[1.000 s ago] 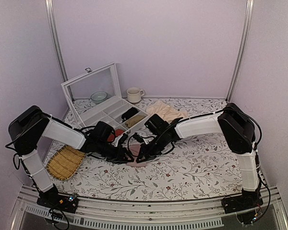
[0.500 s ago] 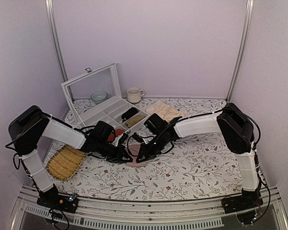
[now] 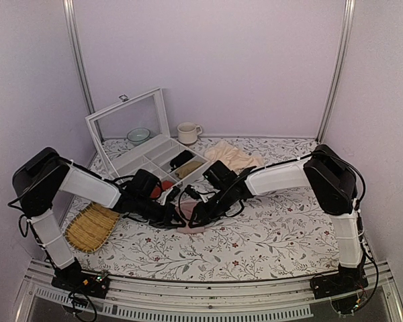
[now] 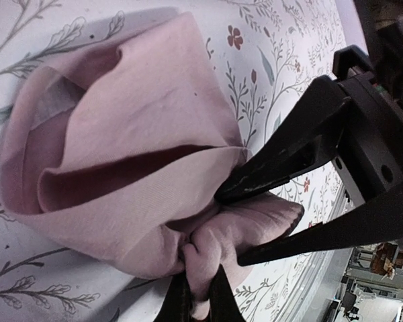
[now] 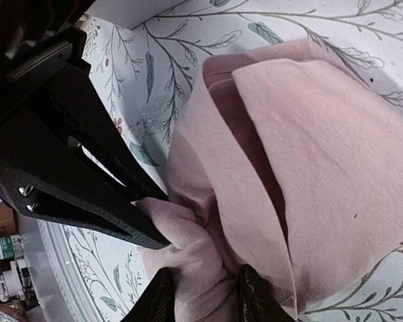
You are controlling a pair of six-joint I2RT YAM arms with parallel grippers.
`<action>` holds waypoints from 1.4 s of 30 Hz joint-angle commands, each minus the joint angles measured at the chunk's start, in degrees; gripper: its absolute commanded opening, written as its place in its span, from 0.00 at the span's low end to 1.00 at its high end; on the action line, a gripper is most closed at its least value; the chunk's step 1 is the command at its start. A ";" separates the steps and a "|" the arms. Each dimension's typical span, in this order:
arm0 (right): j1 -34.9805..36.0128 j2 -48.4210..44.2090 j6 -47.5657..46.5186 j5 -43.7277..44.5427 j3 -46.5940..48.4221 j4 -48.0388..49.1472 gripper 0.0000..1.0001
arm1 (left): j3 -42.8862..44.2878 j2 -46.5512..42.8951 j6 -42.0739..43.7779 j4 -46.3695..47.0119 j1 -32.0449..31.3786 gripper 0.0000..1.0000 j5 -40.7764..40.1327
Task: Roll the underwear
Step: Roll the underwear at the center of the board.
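Dusty-pink underwear [image 4: 134, 134] lies bunched in a loose fold on the floral-print tablecloth [image 3: 275, 235], near the middle of the table and just in front of the divided white organiser box [image 3: 162, 155] — and both of your arms meet low over it. Your left gripper [image 4: 200, 302] is clamped on a twisted tuck at the garment's edge, its two dark fingers drawn together with cloth pinched between them. Your right gripper [image 5: 205, 298] faces it from the opposite side with its fingers spread apart, and a bunched lobe of the same pink fabric lies between them. The body of the garment is doubled over itself, with a darker inner layer showing in the slit of the fold. Around the work you have a woven tray [image 3: 91, 228] at the table's left edge beneath the left arm, and the box's glazed lid [image 3: 127, 124] propped open. A pale green bowl [image 3: 138, 135] and a cream mug [image 3: 187, 132] stand against the back wall. A plain beige cloth [image 3: 234, 155] lies behind the right arm, and a patch of red fabric [image 3: 166, 186] shows at the box's near end — close beside the left arm.
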 commanded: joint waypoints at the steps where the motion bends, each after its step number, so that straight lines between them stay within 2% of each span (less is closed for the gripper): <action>1: 0.51 -8.15 -3.55 10.39 -4.86 2.16 0.35 | 1.36 2.06 3.05 -3.78 -1.01 0.00 1.94; 9: 3.97 -20.03 -9.95 21.41 -16.86 13.31 0.37 | 3.29 3.05 6.97 -7.71 -0.24 0.00 3.45; 17: 8.39 -24.88 -14.33 27.21 -25.24 20.82 0.40 | 3.93 4.29 9.77 -9.87 0.30 0.00 4.87; 26: 12.01 -23.48 -19.86 31.46 -25.36 23.68 0.43 | 5.47 4.88 12.01 -12.66 1.02 0.00 5.15; 42: 12.64 -16.20 -22.17 29.25 -24.32 23.99 0.43 | 6.61 5.67 12.76 -14.17 1.41 0.00 5.61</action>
